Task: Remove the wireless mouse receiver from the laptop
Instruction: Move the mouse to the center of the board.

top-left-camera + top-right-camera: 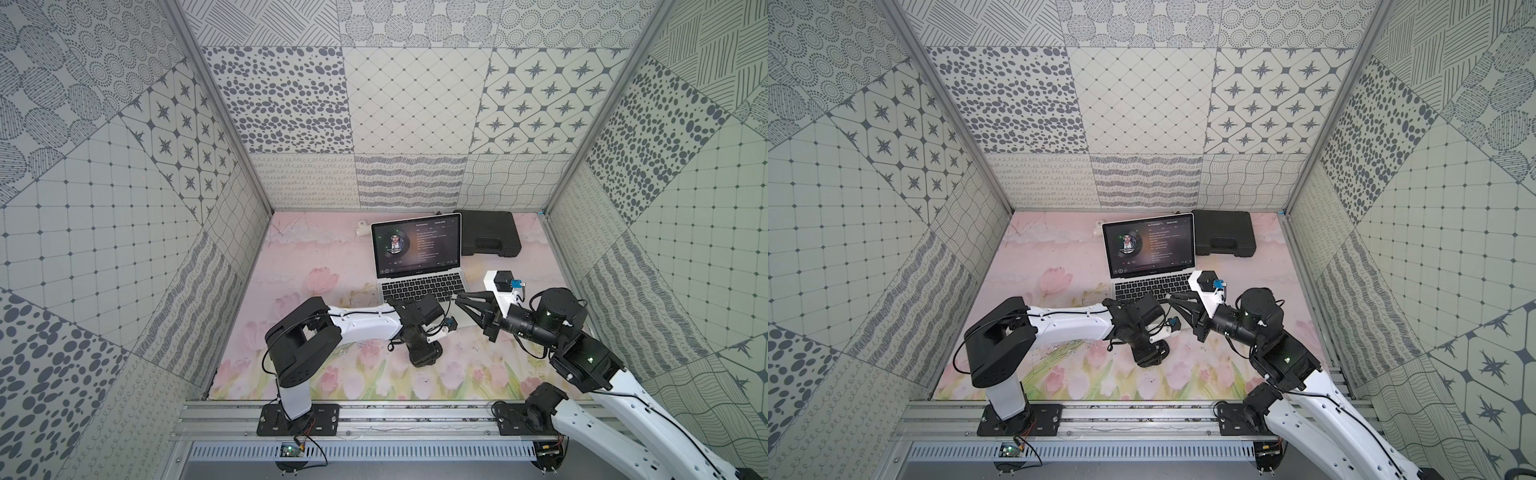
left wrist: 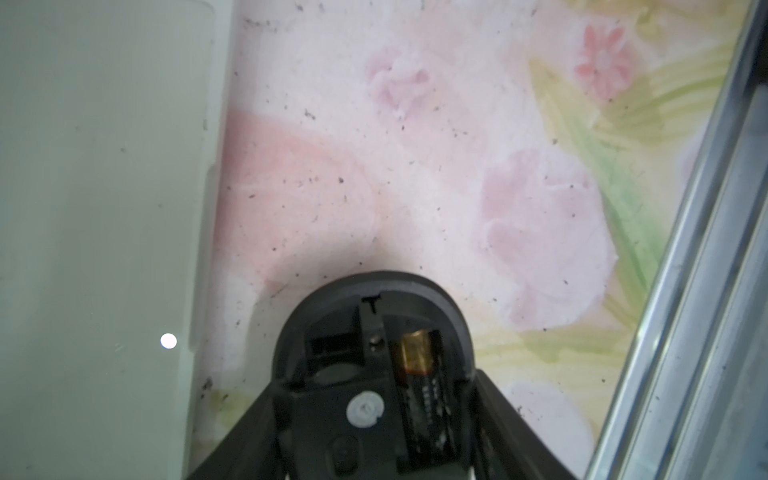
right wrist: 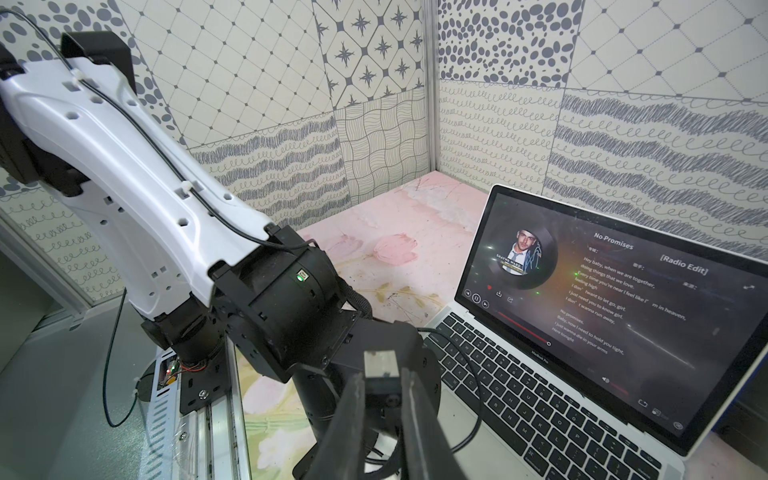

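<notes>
Pinching the wireless mouse receiver [image 3: 380, 365] between its two fingers, the right hand [image 3: 382, 395] is clenched on the tiny black nub. The bare silver plug end points away from the wrist camera. The receiver is out of the laptop [image 1: 419, 266], held in the air. In both top views the right hand [image 1: 459, 298] hovers by the right end of the keyboard, near the front right corner of the laptop [image 1: 1152, 253]. The receiver itself is too small to make out in those views.

The left hand [image 2: 374, 419] grasps a black mouse [image 2: 370, 316] turned belly up, its fingers pressed against both flanks. The mouse's compartment is uncovered and shows a battery [image 2: 419, 365]. It sits low over the flowered bench [image 1: 316, 266], just in front of the laptop's front edge.

The left arm [image 1: 365, 322] reaches across in front of the laptop and hides most of the palm rest from above. In the right wrist view its black wrist fills the space just beyond the receiver, and a thin black cable [image 3: 469, 365] loops over the near keys.

A black case [image 1: 490, 235] with a moulded handle lies flat behind the laptop to its right, close to the screen's corner. A small white object [image 1: 365, 226] lies behind the screen to the left. An aluminium rail [image 1: 415, 415] runs along the bench's front.
</notes>
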Available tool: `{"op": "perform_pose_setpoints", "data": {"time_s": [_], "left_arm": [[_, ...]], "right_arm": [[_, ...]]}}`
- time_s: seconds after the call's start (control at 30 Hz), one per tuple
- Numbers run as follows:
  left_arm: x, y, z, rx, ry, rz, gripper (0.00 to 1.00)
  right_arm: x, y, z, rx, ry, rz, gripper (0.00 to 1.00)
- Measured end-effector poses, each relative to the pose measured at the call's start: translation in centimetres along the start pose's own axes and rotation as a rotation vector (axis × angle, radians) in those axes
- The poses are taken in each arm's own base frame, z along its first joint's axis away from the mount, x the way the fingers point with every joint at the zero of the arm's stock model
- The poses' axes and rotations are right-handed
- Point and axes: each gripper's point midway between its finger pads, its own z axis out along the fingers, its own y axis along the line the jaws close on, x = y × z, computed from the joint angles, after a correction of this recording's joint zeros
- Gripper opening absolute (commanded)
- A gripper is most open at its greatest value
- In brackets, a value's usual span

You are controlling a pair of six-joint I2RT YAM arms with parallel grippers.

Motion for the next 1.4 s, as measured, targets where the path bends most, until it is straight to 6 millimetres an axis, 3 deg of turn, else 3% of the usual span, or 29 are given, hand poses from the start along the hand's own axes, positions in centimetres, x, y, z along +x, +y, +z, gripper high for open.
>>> {"op": "perform_pose_setpoints", "data": {"time_s": [0.17,0.37,0.57,1.03,1.4], "left_arm": [[0.5,-0.2,-0.3,0.009,0.007,0.060,0.99],[1.0,-0.5,-1.7,-0.003,-0.033,0.097,0.99],[3.5,-0.9,-1.2,-0.011,-0.046,0.072,0.99],[1.2,1.3,-0.3,-0.154,-0.213,-0.017,1.00],[2.4,2.1,-0.9,-0.208,-0.179,-0.099,1.00]], "right_arm": [[0.0,-0.2,-0.1,0.002,-0.001,0.003,0.05],[0.1,-0.3,0.0,-0.004,0.004,0.006,0.05],[0.1,-0.4,-0.1,-0.007,0.003,0.009,0.05],[-0.1,0.0,-0.3,-0.035,-0.003,0.012,0.04],[-0.1,0.1,-0.3,-0.041,-0.004,0.013,0.04]]}}
